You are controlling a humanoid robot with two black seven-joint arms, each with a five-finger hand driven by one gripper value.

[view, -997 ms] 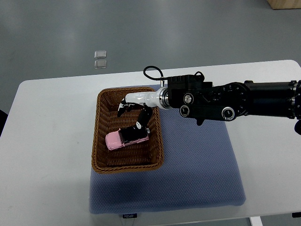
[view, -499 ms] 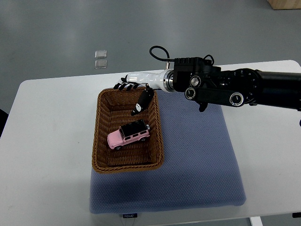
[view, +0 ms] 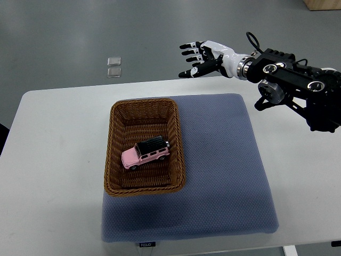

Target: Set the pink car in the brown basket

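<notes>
One pink toy car (view: 145, 153) with a black roof lies inside the one brown wicker basket (view: 145, 146), resting on the basket floor toward its middle, angled so that its nose points toward the basket's left wall; nothing touches it. The basket stands on the left part of a single blue-grey cushion mat (view: 224, 170), its left wall overhanging the mat's edge, and the mat lies on a white table (view: 53, 176). One robot arm is visible, coming in from the right edge of the picture: black jointed links lead to a white wrist and the right hand (view: 201, 57), which hangs above the far edge of the table, well apart from the basket and car. Its fingers (view: 187, 53) are spread apart, dark-tipped, and hold nothing. On the grey floor beyond the table, two small pale square tiles (view: 113, 66) lie one just beside the other. A small label sits at the mat's near edge, its print too small to read.
</notes>
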